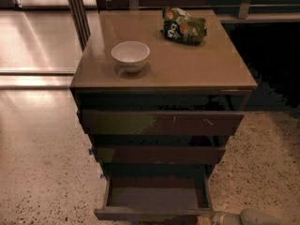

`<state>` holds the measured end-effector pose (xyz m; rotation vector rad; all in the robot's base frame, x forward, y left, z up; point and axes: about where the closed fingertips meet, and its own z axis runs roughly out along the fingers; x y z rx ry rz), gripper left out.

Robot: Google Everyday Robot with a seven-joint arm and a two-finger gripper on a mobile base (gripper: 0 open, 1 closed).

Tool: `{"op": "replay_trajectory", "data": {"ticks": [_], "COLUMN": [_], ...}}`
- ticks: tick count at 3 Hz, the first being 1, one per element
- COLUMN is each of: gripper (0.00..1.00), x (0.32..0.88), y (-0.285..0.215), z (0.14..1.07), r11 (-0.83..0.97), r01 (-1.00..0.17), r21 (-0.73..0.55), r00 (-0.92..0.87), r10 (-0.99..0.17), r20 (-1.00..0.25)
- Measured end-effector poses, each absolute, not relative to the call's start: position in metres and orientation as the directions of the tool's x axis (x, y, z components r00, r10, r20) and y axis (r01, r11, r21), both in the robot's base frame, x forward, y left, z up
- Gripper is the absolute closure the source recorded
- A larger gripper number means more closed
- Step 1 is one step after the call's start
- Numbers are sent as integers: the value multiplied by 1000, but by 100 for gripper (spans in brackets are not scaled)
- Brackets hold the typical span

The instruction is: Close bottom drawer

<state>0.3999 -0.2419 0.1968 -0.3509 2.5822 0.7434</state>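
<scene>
Speckled floor (37, 163) surrounds a tan-topped cabinet (197, 74) carrying a white bowl (131, 55) and a green snack bag (183, 26). At its foot the bottom drawer (157, 198) stands pulled well out, grey-brown floor exposed, below the middle drawer (159, 154) and top drawer (159, 123). From the lower right corner the pale arm (265, 217) reaches leftward, low and nearly level; the gripper (218, 217) sits at the drawer's front right corner (spread or pressed together, I cannot tell).
</scene>
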Motion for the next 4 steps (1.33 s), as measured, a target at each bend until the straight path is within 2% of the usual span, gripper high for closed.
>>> {"op": "replay_trajectory", "data": {"ticks": [2, 4], "gripper": [100, 100], "x": [433, 498], "y": [-245, -251], "z": [194, 197], "r11": [835, 848], "r01": [-377, -419], "r21": [401, 324], "r00": [-858, -824], "r10": [-152, -205], "r20": [-491, -528]}}
